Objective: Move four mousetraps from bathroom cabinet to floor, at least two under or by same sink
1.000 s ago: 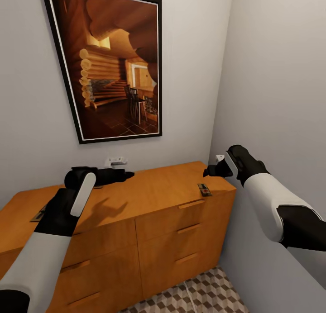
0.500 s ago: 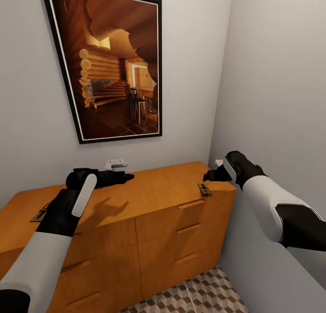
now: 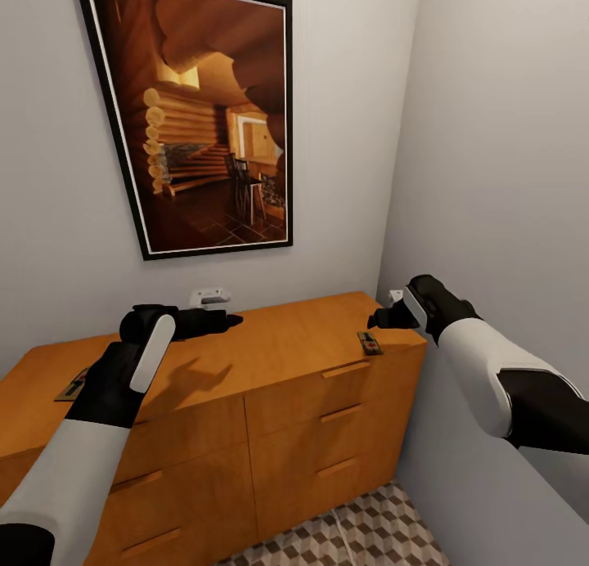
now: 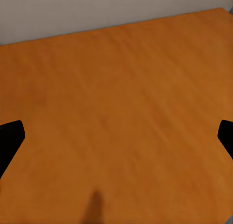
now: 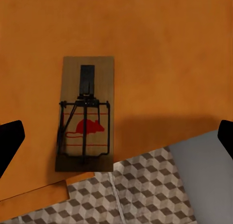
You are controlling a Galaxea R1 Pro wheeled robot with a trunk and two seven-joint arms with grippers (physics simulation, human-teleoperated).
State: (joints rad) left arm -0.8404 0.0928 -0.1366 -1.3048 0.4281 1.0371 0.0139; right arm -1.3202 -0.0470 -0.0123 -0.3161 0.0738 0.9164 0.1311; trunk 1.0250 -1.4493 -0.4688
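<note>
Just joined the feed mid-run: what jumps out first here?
A big framed cabin picture hangs on the wall above the orange-brown cabinet. A mousetrap lies at the cabinet top's right front corner, just below the open right gripper; another lies near its left end.

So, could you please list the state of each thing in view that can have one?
Mousetrap: flat on the cabinet top near its front right corner, not held.
Second mousetrap: flat at the top's left end, partly hidden by the left arm.
Cabinet: drawers shut.
Left gripper: open, empty, over bare top.
Right gripper: open, empty, fingers either side of the first mousetrap, above it.
</note>
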